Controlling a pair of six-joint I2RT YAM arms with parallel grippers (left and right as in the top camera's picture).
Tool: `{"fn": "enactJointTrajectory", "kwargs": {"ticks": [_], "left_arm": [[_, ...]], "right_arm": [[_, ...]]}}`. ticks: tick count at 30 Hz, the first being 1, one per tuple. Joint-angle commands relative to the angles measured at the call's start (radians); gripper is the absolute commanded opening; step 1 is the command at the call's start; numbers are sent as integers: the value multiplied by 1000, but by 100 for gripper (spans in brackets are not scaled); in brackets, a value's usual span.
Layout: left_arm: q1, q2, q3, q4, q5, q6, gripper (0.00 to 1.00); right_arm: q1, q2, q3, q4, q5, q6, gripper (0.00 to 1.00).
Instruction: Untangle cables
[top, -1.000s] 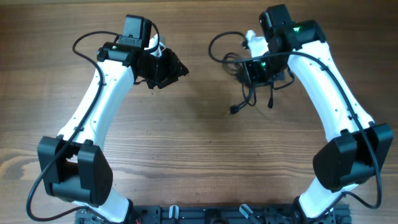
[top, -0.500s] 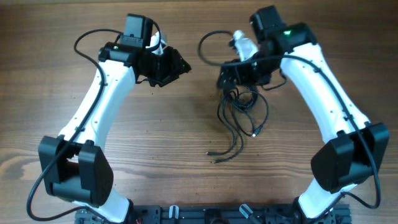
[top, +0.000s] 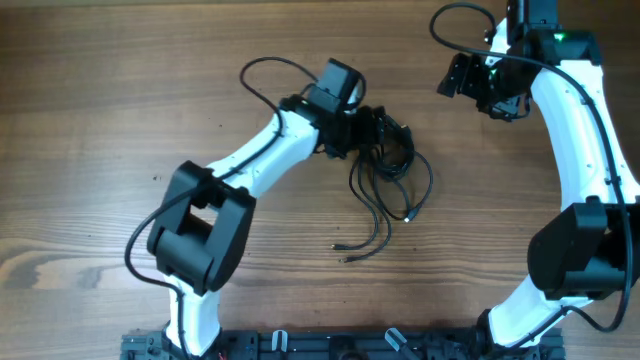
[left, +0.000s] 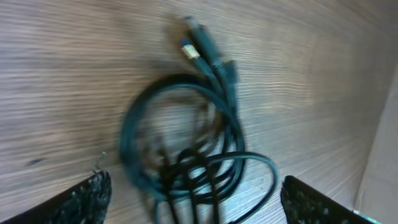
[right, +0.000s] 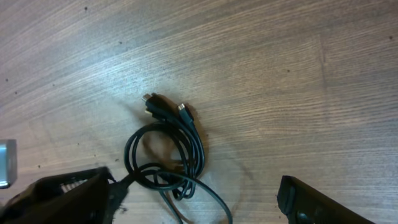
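Cables: I see a knotted coil (top: 390, 155) mid-table (top: 120, 120), with loose tails trailing toward the arms' bases.
Long axis: far to near, with the coil at the far end; tail tips point nearward, one slanting left.
Left gripper (top: 375, 130): directly over the coil, fingers (left: 87, 199) spread wide, grasping nothing.
Right gripper (top: 465, 78): well apart at the far right, fingers (right: 311, 202) spread, empty.

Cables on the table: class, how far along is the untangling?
Done: two ends of the cables trail free across the wooden table. In hand: the left gripper hangs open over the bundle; the right gripper is open, off to the side. Left: the overlapping loops are not yet separated.
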Motion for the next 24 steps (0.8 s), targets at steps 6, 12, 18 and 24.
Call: {"fn": "enactJointTrajectory", "kwargs": {"ticks": [6, 12, 18, 24], "left_arm": [[-37, 32, 9, -18, 6, -33, 66], [-57, 40, 9, -16, -2, -33, 37], [13, -29, 9, -25, 150, 59, 4], [193, -195, 9, -25, 682, 265, 4]], "right_arm": [[4, -3, -1, -6, 21, -18, 89], [4, -3, -1, -11, 20, -33, 89], [7, -3, -1, -20, -128, -178, 87], [75, -4, -1, 1, -428, -385, 86]]}}
